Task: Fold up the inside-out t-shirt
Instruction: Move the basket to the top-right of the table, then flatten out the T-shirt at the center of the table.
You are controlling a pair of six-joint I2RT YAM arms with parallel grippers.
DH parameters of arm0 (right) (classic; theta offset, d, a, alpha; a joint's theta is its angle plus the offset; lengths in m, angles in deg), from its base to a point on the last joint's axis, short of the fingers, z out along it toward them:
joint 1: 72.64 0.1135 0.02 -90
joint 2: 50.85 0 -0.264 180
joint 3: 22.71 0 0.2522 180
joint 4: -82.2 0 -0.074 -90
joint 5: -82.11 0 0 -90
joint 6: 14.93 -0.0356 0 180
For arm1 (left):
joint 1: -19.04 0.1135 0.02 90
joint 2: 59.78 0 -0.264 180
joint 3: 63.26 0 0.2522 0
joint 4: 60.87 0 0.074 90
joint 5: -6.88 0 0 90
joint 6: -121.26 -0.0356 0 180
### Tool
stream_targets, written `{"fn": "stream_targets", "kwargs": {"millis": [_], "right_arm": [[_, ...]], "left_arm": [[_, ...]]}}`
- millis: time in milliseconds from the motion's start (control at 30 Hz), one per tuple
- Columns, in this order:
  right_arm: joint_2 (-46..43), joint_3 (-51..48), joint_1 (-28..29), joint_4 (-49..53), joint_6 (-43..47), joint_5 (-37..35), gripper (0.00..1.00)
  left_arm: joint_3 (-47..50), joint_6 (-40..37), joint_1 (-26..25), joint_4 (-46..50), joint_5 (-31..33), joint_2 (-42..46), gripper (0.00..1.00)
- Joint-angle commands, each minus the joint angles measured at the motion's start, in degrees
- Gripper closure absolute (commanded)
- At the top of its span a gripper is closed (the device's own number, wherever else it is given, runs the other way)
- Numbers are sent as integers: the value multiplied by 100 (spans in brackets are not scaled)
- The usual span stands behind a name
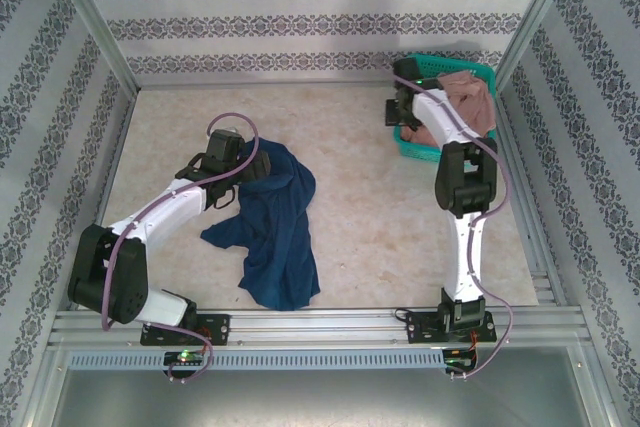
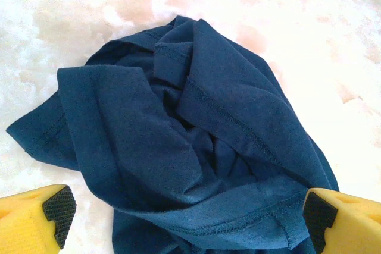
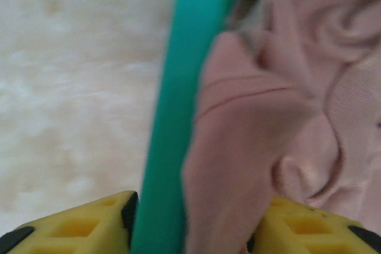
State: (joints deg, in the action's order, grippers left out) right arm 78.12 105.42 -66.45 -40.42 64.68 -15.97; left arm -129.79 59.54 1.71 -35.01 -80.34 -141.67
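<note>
The dark navy t-shirt point(image 1: 272, 237) lies crumpled on the worktop point(image 1: 390, 217), left of centre, with its stitched seams showing. The left pincer point(image 1: 258, 167) hangs over the shirt's far end, spread wide, pinching nothing. Farther off to the right, the right pincer point(image 3: 190, 230) straddles the rim of the teal basket point(image 1: 418, 147) and a fold of the pink garment point(image 1: 470, 97). I cannot tell whether it grips them.

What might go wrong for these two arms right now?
The navy t-shirt lies bunched in overlapping layers beneath the open left gripper; a pinch may catch several layers at once.
The right gripper straddles the teal basket rim and the pink garment; closing could snag or drag them.
</note>
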Motion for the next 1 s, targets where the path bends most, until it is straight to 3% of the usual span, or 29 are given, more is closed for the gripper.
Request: {"fn": "stream_targets", "kwargs": {"millis": [0, 200, 267, 367, 500, 600, 700, 800, 967], "right_arm": [[-343, -141, -480, 130, -47, -194, 52], [-130, 454, -709, 444, 211, -364, 53], [-430, 256, -584, 284, 307, -291, 41], [-1469, -982, 132, -671, 656, -53, 23], [-2569, -2550, 1654, -1533, 724, 914, 19], [-2512, -3064, 2579, -2189, 182, 1991, 20], [-1835, -2609, 3161, -2426, -252, 2668, 22], [-1056, -1879, 3361, -2280, -654, 2695, 28], [-342, -1313, 3356, -2225, -868, 2179, 46]], "left_arm": [[56, -134, -102, 90, -163, 59, 1], [137, -140, -115, 454, -621, -11, 3], [195, -164, -148, 689, -802, 14, 4], [394, -126, -156, 913, -955, 30, 3], [580, -33, -84, 845, -729, -4, 4], [590, 18, 297, 600, -813, 11, 6], [527, 134, 797, 298, -1169, -82, 7], [487, 330, 1128, -80, -1412, -284, 8], [290, 422, 1189, -346, -1481, -789, 9]]}}
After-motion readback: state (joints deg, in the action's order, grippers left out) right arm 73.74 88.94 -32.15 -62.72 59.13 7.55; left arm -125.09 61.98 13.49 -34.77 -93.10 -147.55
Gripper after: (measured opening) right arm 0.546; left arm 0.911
